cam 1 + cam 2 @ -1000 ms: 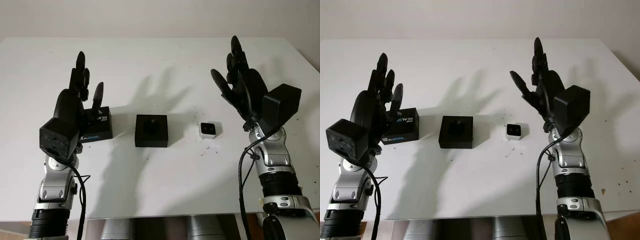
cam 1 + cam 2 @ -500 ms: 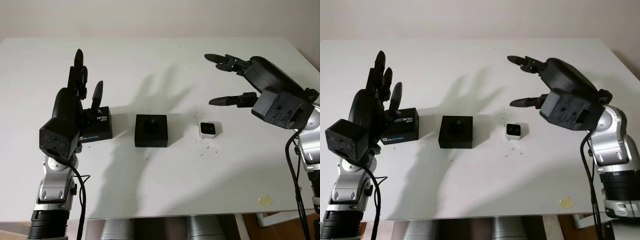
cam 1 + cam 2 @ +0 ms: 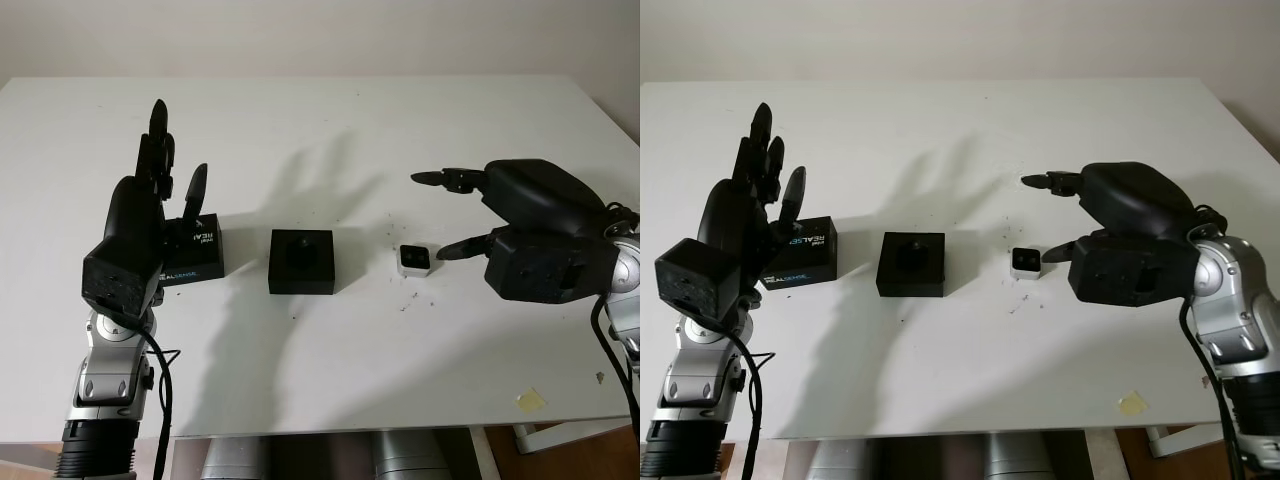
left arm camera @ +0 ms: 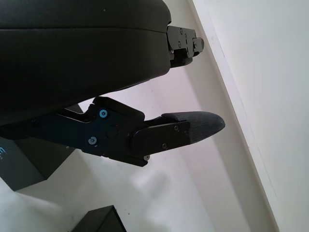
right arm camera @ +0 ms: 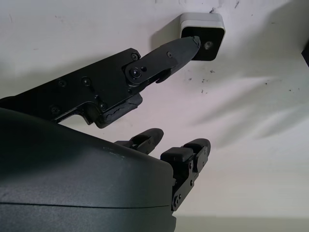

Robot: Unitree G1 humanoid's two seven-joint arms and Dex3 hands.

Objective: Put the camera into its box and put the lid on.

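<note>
Left eye view: right hand [image 3: 480,215] sits low over the table [image 3: 330,120] at the right, palm down, holding nothing, thumb and fingers not curled. Camera [image 3: 415,259], small white cube with dark face up, lies just left of the thumb tip; not touching as far as I can tell. Open black box [image 3: 302,261] is left of the camera, centre of table. Lid [image 3: 192,251], black with printed lettering, is further left, partly behind the left hand [image 3: 150,195], which is raised upright, open, empty.

Right eye view: same layout. Camera [image 3: 1026,262] lies between box [image 3: 911,263] and right hand; right hand is clearly the nearer one, left hand is well apart from it.

Left wrist view: left hand's finger [image 4: 188,128] extended over bare table, grasping nothing; corner of the lid beside it.

Right wrist view: thumb tip [image 5: 186,46] overlaps the edge of the camera [image 5: 205,29]; contact can't be told. The other fingers [image 5: 188,154] are well off it. Camera is squarish, no real long axis. Judgement: hand must shift left to bracket it before closing.
</note>
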